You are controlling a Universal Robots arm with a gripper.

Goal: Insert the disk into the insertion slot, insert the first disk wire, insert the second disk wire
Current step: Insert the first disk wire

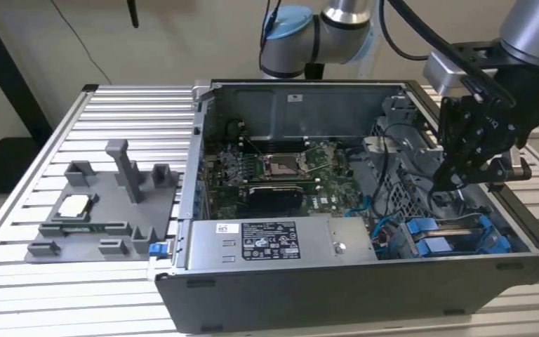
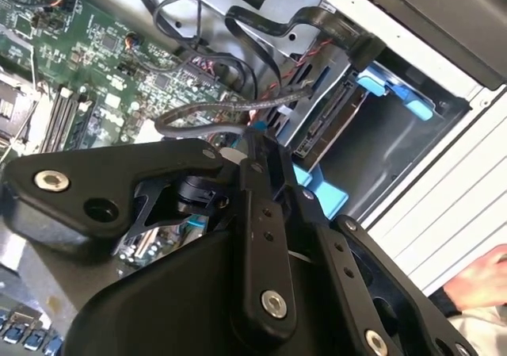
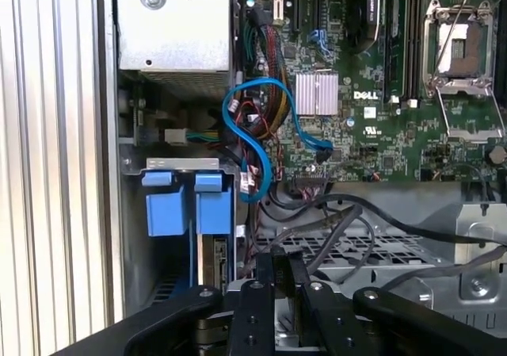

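Note:
The disk (image 2: 329,130) sits inside the insertion slot (image 2: 396,142) at the case's front corner, on the exterior view's right. Its blue carrier (image 1: 448,235) shows there, and its two blue tabs (image 3: 190,205) stand side by side with the disk's edge (image 3: 215,265) behind them. My gripper (image 1: 446,184) hangs just above the slot's inner end. Its black fingers (image 3: 265,273) are close together over the disk's connector end. A grey disk wire (image 2: 214,112) loops back to the fingertips, and my gripper (image 2: 252,143) looks shut on its end.
The open case holds the motherboard (image 1: 279,168), a silver power-supply box (image 1: 269,242), a blue cable loop (image 3: 269,126) and black cables (image 3: 356,213) over a perforated cage. A grey fixture plate (image 1: 101,210) lies on the slatted table. A person's hand (image 2: 475,281) rests outside the case.

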